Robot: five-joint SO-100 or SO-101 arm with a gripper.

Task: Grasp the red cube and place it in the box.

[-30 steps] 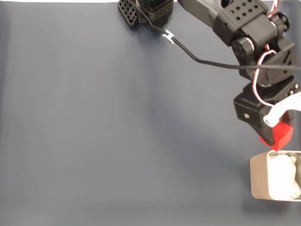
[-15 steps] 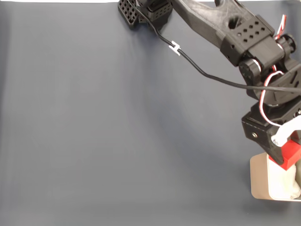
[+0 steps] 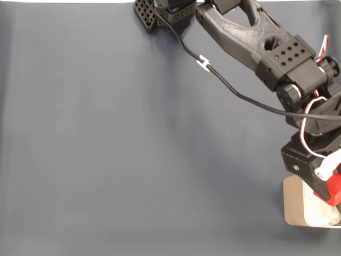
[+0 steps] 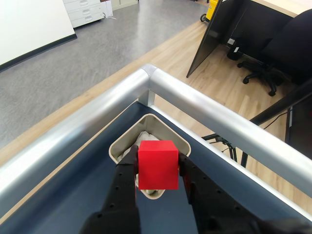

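In the fixed view the black arm (image 3: 266, 48) reaches from the top edge down to the lower right corner, where the gripper (image 3: 331, 188) hangs over the box (image 3: 293, 205). The red cube (image 3: 335, 189) sits at the gripper's tip, partly cut off by the right edge of the picture, with a black finger piece against its left side. How wide the jaws stand cannot be read from this angle. The cube lies above the box's upper part; whether it touches the lining cannot be told. The box sits in the lower right corner of the dark blue table (image 3: 133, 149), and its right end runs out of the picture. To the left of the box the table surface is bare and wide. A black cable (image 3: 234, 93) trails from the arm's base toward the wrist.

In the wrist view the gripper (image 4: 158, 163) has its two black fingers (image 4: 127, 170) pressed against the left and right faces of the cube (image 4: 157, 163), closed just to the cube's width. The cube is held above the box (image 4: 119, 146), covering most of its opening; white padding (image 4: 145, 136) shows behind the cube's top edge. The box lies tight in the table's corner, where two silver rails (image 4: 204, 109) meet just beyond it. Past the rails are a wooden floor (image 4: 195, 85) and an office chair (image 4: 265, 73).
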